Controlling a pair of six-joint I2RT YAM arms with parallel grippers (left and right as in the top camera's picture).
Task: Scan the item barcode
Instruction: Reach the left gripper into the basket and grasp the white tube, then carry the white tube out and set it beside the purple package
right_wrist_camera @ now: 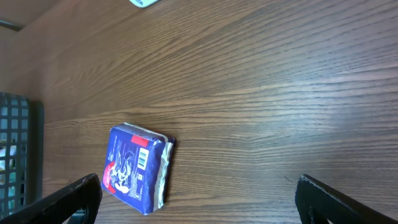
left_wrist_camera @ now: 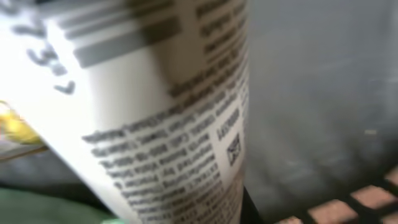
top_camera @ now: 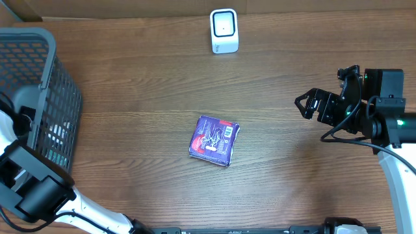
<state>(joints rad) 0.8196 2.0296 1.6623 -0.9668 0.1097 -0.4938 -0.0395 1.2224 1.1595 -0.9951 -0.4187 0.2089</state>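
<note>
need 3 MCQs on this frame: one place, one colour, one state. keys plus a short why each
1. Where does the white box-shaped barcode scanner stand?
A. in a basket
B. at the far side of the brown wooden table
C. on the floor

2. What is the main colour of the flat plastic packet lying mid-table?
A. green
B. purple-blue
C. yellow

3. How is the right gripper?
A. shut on the packet
B. shut, empty
C. open, empty

Key:
1 B, the overhead view shows it upright near the table's far edge.
2 B, both the overhead and right wrist views show a purple-blue wrapper with a red patch.
3 C, its fingers stand wide apart with nothing gripped between them.
</note>
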